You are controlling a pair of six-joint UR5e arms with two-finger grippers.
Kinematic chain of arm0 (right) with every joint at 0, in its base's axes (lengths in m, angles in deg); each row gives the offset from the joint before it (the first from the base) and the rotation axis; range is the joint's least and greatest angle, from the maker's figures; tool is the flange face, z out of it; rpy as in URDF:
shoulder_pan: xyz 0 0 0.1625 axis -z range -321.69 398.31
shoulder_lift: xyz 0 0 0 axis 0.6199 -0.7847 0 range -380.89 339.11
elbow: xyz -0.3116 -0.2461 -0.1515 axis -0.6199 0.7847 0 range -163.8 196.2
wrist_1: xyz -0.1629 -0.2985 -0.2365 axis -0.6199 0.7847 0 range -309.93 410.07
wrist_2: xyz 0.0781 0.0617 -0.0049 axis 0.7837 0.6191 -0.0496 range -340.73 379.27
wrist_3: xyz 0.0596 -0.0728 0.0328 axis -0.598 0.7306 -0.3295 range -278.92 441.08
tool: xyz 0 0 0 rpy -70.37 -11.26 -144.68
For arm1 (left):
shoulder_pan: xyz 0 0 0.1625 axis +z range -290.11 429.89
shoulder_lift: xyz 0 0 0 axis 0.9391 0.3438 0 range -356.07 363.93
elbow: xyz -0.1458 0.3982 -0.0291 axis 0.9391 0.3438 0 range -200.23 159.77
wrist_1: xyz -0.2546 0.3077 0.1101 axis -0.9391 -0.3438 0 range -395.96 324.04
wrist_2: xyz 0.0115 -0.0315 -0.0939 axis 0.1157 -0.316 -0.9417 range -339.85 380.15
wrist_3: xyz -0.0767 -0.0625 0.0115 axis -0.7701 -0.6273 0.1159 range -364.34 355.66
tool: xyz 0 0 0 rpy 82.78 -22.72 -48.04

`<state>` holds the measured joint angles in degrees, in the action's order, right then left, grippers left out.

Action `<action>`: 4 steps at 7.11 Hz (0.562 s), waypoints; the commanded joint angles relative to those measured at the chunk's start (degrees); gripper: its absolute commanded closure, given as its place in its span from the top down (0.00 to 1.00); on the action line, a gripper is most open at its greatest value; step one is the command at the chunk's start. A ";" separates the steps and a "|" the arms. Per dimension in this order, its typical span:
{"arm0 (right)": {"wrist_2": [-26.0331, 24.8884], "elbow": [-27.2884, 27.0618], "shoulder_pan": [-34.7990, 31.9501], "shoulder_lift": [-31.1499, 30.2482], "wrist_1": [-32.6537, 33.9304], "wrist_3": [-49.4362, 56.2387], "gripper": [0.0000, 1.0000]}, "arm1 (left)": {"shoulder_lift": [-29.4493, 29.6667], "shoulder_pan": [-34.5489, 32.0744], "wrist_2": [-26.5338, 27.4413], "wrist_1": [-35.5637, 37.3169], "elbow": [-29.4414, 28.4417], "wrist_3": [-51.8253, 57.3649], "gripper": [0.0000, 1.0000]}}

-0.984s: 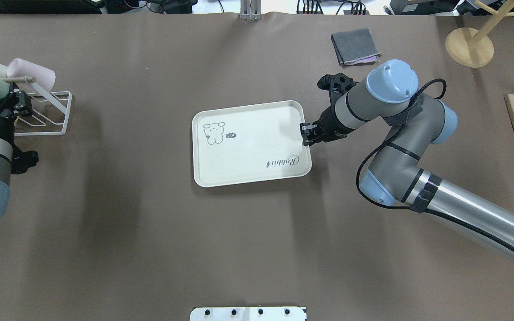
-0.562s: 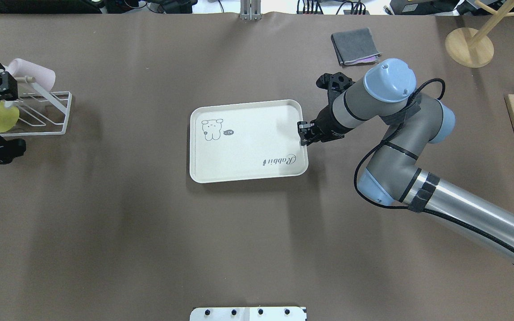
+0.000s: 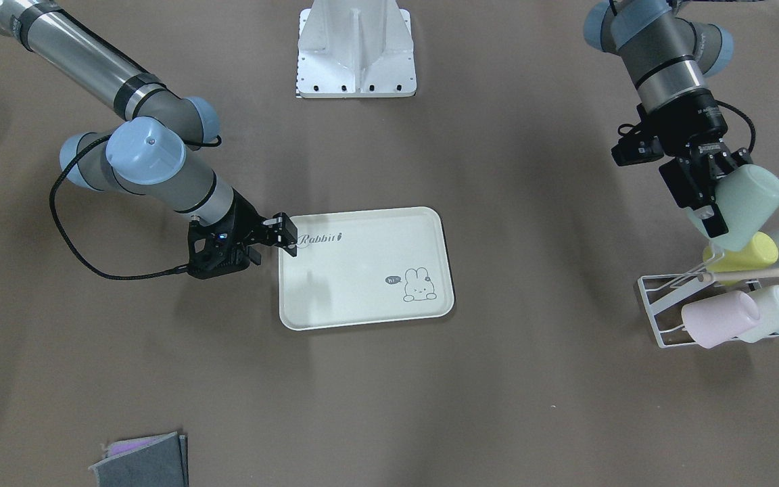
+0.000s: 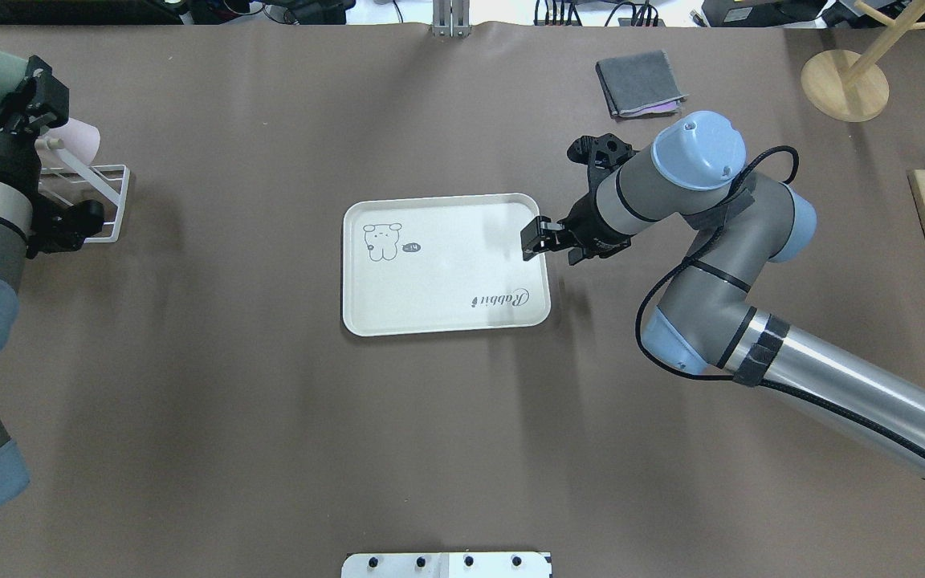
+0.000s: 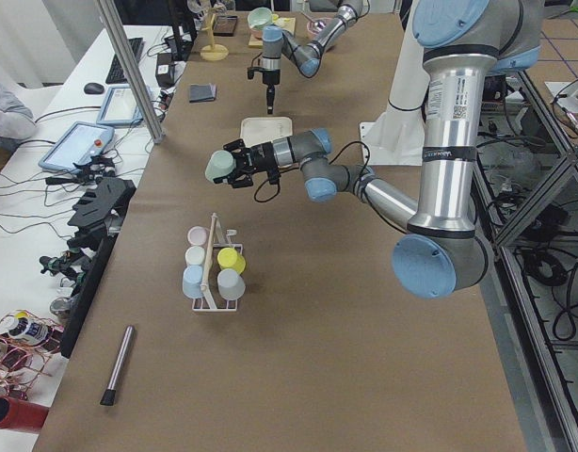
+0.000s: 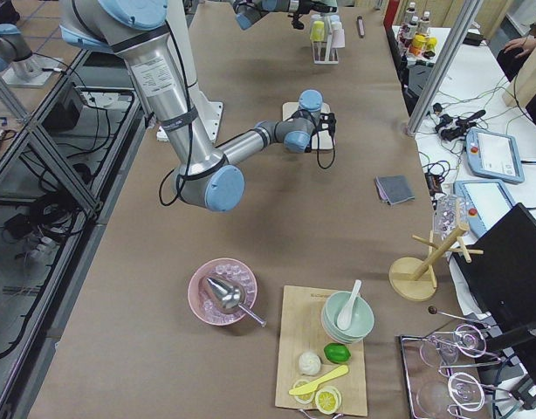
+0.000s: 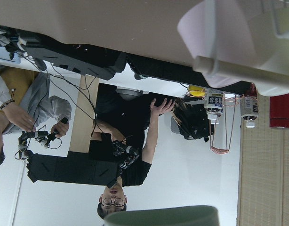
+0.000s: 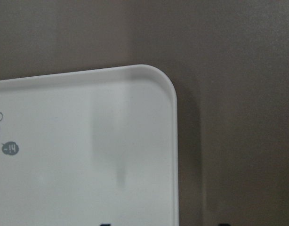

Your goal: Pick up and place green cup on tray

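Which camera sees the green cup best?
The front-facing view: the green cup shows nearly whole, held by the left gripper. Overhead clips it at the corner, the left side view shows it small, the left wrist only an edge.

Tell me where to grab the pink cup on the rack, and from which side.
Probably pinch the pink cup across its round side wall near the closed end, coming from the tray side. It lies tilted on the white rack, closed end pointing up, a cream cup close beside.
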<state>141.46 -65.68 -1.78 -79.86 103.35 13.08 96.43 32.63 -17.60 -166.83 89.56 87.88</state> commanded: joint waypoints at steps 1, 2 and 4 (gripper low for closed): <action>0.06 -0.47 -0.86 -0.53 0.07 0.15 1.00 | 0.58 -0.09 -6.76 0.00 -0.19 -21.44 0.43; 0.06 -0.47 -1.92 -1.41 -0.02 0.76 1.00 | 0.75 0.00 -11.25 0.00 -0.02 -31.47 0.43; -0.02 -1.96 -5.43 -4.30 0.42 1.03 1.00 | 4.07 0.44 -23.79 -0.18 -0.19 -54.47 0.43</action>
<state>141.54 -66.60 -5.24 -82.32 103.43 13.88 98.57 32.74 -34.15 -166.91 89.59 47.26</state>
